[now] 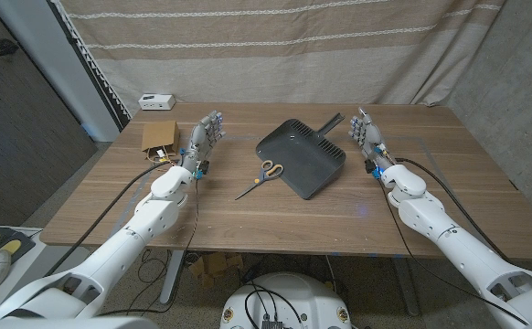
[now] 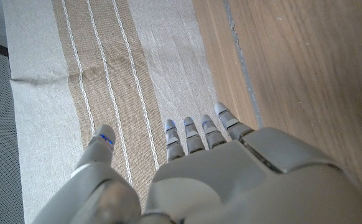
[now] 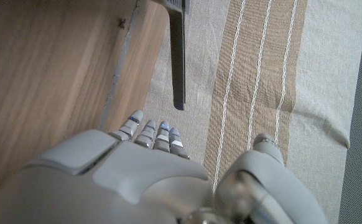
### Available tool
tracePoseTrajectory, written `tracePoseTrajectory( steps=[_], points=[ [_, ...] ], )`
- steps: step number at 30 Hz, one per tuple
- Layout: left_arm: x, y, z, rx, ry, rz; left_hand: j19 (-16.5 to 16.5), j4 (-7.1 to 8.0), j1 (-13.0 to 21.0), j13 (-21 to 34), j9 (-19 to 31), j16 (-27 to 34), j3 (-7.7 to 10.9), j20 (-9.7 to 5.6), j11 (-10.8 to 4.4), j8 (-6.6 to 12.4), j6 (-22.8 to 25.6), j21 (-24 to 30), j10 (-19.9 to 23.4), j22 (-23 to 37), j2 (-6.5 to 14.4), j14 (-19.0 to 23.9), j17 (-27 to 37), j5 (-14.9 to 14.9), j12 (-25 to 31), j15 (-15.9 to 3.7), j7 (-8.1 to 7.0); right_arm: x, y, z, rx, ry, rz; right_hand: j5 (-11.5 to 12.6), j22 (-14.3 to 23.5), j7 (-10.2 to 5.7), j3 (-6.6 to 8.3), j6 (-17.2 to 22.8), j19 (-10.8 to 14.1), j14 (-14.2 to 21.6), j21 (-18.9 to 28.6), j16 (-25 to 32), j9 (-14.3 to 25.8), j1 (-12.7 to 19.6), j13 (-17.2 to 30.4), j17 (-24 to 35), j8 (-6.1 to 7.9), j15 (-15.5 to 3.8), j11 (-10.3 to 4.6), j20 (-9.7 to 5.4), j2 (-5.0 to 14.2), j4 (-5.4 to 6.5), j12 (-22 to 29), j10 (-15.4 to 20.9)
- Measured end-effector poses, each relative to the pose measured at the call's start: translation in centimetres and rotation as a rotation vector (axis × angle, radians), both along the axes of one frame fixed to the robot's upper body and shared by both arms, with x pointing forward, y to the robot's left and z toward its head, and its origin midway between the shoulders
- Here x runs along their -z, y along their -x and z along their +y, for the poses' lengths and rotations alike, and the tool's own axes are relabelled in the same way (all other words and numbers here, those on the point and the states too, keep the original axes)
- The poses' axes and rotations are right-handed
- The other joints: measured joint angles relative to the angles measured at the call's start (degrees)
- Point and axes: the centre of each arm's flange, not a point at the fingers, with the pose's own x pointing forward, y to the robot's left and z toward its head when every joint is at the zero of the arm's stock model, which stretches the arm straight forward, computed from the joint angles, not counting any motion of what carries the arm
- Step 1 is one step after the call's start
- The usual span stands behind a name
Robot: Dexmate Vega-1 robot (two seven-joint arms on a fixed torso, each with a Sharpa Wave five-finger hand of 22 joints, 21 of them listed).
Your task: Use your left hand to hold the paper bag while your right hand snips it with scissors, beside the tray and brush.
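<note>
**Still nothing held: bag and scissors wait**

Head view: both hands are empty, fingers spread; left hand (image 1: pixel 207 137) stands beside the bag (image 1: pixel 159 138), right hand (image 1: pixel 367 133) just right of the tray (image 1: pixel 301 155). Scissors (image 1: pixel 264 175) lie on the tray's left edge, so a clumsy grasp may push them off.

Left wrist: fingers (image 2: pixel 193 134) spread, holding nothing.

Right wrist: fingers (image 3: pixel 150 132) likewise; the tray handle (image 3: pixel 178 56) overhangs the table edge.

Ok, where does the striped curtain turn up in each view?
Head view: the striped curtain hangs across the top, behind the table.
Left wrist view: it lies beyond the left hand, next to the wood.
Right wrist view: it lies beyond the right hand, with the dark tray handle seen against it.
Shared landmark: the table's far edge, where wood meets curtain.
</note>
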Motion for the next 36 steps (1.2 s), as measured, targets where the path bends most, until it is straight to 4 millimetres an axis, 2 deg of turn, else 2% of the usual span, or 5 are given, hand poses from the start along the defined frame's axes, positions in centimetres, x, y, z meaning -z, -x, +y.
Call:
tracePoseTrajectory(
  steps=[17,29,36],
  points=[
    [-0.09,-0.05,-0.31,-0.001,-0.005,-0.003,0.3,-0.04,0.0,0.0,0.0,0.0,0.04,0.32,-0.06,0.00,0.2,0.0,0.1,0.0,0.0,0.0,0.0,0.0,0.0,0.00,-0.22,-0.29,0.01,-0.30,-0.006,0.005,-0.005,0.2,0.0,0.00,0.00,0.0,0.0,0.0,0.0,0.0,0.0,0.0,0.0,0.0,0.00,0.00,-0.01,0.00,0.00,0.00,0.0,0.0],
    [-0.32,-0.21,-0.23,-0.022,-0.036,-0.037,0.6,-0.04,0.2,0.0,0.0,0.0,0.04,0.00,-0.06,-0.28,0.3,-0.5,0.1,0.0,-0.2,0.0,0.0,0.0,0.0,0.00,-0.30,-0.38,-0.04,-0.07,-0.007,0.020,-0.007,0.2,0.0,-0.01,-0.22,0.0,0.0,0.0,-0.2,0.0,0.0,0.2,0.0,0.0,0.00,0.00,-0.01,0.00,0.22,-0.20,0.0,0.0],
    [-0.19,-0.34,-0.41,-0.040,-0.054,-0.066,0.6,-0.04,0.5,0.0,0.0,0.0,0.04,0.00,-0.88,-0.28,0.7,-0.9,0.9,0.0,-0.5,0.0,0.0,0.0,0.2,0.00,-0.72,-0.53,-0.16,-0.09,-0.005,0.031,-0.012,0.4,0.0,-0.01,-0.21,0.0,0.0,0.0,-0.5,0.0,0.0,0.2,0.0,0.0,0.00,0.00,-0.01,0.00,0.22,-0.20,0.0,0.0]
  ],
)
